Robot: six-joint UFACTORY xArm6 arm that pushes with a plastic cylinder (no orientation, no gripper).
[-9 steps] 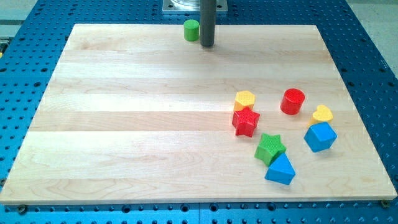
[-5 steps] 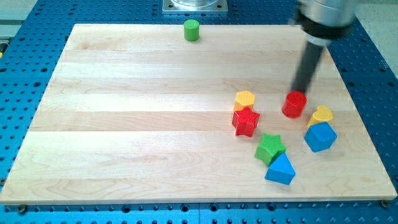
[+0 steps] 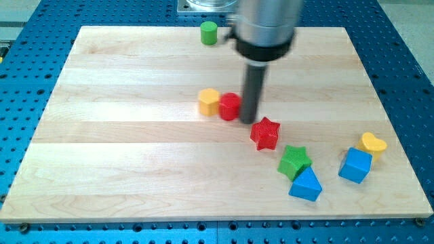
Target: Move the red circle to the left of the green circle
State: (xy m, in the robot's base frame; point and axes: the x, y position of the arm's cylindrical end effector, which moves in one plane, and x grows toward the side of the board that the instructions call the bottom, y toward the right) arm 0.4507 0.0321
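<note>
A pale wooden tabletop point(image 3: 135, 149) is lying on a blue perforated bench point(image 3: 20, 81), and a metal base plate point(image 3: 203, 7) is showing at the view's top edge. The arm is ending in a straight dark rod point(image 3: 252, 91), so the tool has nothing that opens, closes or holds; my tip point(image 3: 249, 120) is resting at the tabletop.

Taking the red circle point(image 3: 229, 106) as the landmark: my tip is sitting right against its right side in the view, apparently touching it. A yellow block point(image 3: 209, 102), with a shape I cannot make out for sure, is sitting tight against the red circle's left side. The green circle point(image 3: 208, 32) is standing well apart from the red circle, toward the view's top and slightly to the left, near the tabletop's top edge. So the red circle is lying below and a little to the right of the green circle.

A red star point(image 3: 265, 133) is lying just down and to the right of the red circle, close to my tip but not clearly touching it. Further down and to the right of it, a green star point(image 3: 294, 161) is touching a blue triangle point(image 3: 306, 184). Far to the red circle's right and lower, a blue cube point(image 3: 355, 165) and a yellow heart point(image 3: 373, 143) are sitting just beside each other.
</note>
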